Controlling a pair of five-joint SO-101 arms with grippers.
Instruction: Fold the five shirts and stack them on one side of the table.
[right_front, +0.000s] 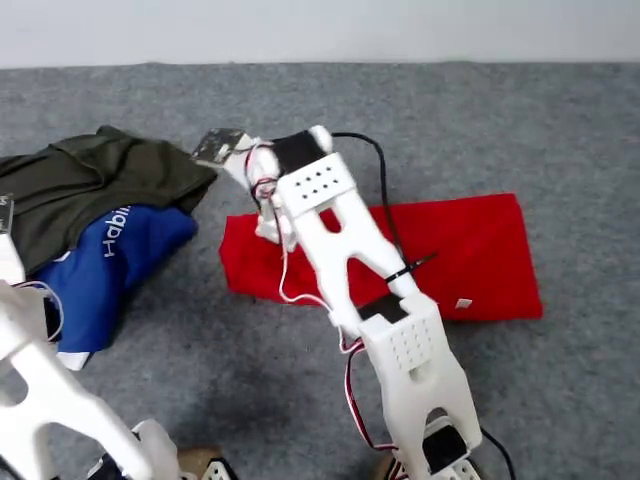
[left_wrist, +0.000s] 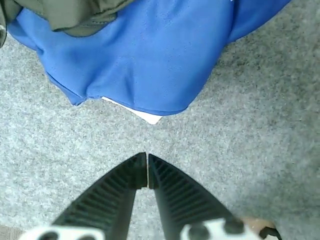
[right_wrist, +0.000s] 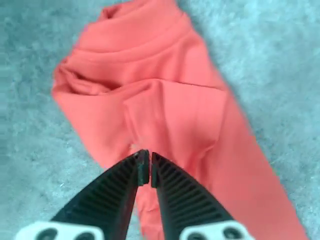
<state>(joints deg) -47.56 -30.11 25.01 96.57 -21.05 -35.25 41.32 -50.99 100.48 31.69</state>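
A red shirt (right_front: 470, 255), folded into a long strip, lies on the grey carpet at centre right. My right gripper (right_wrist: 145, 169) hovers shut over its rumpled left end (right_wrist: 140, 85), with nothing seen between the fingers; from above, the right gripper (right_front: 268, 226) hangs over that same end. At the left lies a pile with an olive shirt (right_front: 90, 180) over a blue shirt (right_front: 120, 255). My left gripper (left_wrist: 147, 171) is shut and empty above bare carpet, just short of the blue shirt's (left_wrist: 150, 55) edge. A white corner (left_wrist: 145, 115) sticks out from under it.
The right arm (right_front: 400, 330) stretches diagonally across the red shirt's middle. The left arm (right_front: 40, 400) stands at the near left corner. Open grey carpet (right_front: 230, 370) lies between the two arms and along the far side (right_front: 480, 120).
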